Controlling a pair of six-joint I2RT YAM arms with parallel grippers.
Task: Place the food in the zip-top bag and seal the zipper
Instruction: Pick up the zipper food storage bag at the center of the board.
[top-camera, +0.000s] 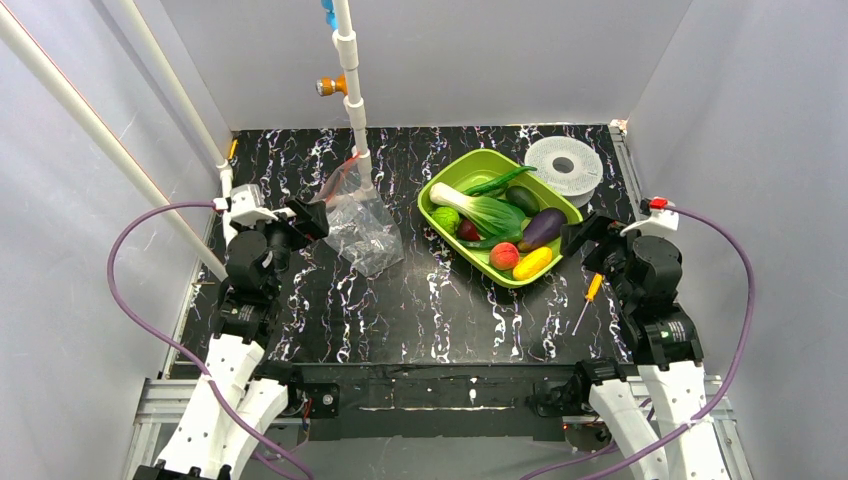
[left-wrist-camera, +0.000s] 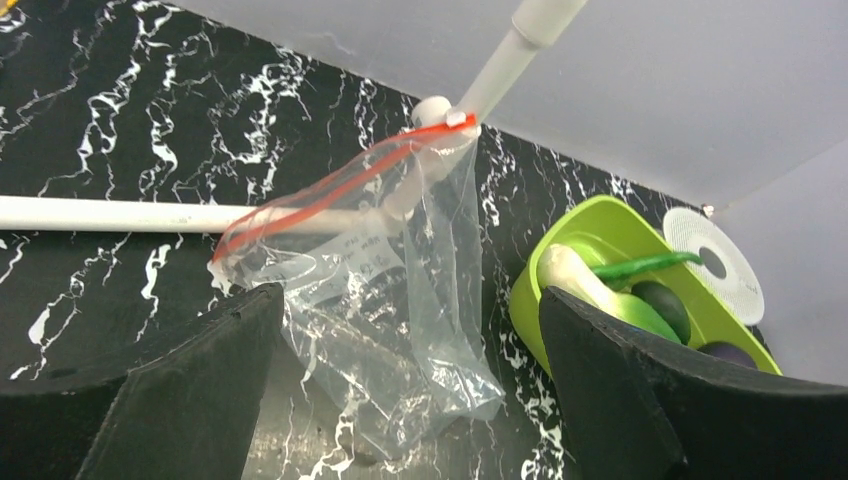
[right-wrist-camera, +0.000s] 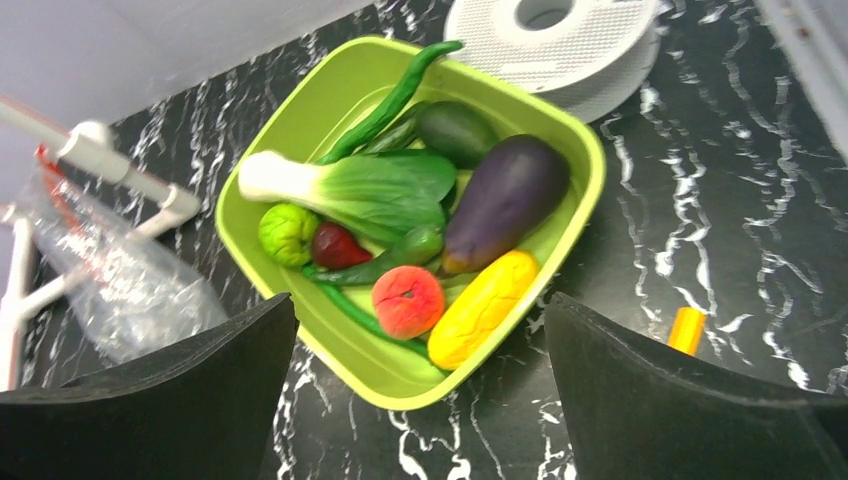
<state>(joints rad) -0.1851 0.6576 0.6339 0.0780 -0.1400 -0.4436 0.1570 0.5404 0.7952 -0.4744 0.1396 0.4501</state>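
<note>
The clear zip-top bag (top-camera: 358, 222) hangs from a white pipe stand, its mouth clipped up and its body slumped on the table. It shows in the left wrist view (left-wrist-camera: 400, 300) with the red-orange zipper (left-wrist-camera: 340, 185) and in the right wrist view (right-wrist-camera: 120, 280). The food lies in a lime-green tray (top-camera: 450, 170): purple eggplant (right-wrist-camera: 505, 195), yellow fruit (right-wrist-camera: 482, 308), red-orange fruit (right-wrist-camera: 407, 300), round green one (right-wrist-camera: 288, 232), bok choy (right-wrist-camera: 360, 190), long green pepper (right-wrist-camera: 395, 95). My left gripper (top-camera: 312, 216) is open and empty, just left of the bag. My right gripper (top-camera: 583, 237) is open and empty, right of the tray.
A white perforated disc (top-camera: 563, 165) lies behind the tray at the back right. An orange-handled screwdriver (top-camera: 591, 292) lies beside the right arm. The white pipe stand (top-camera: 350, 90) rises at the back centre, and slanted white pipes (top-camera: 100, 140) cross the left side.
</note>
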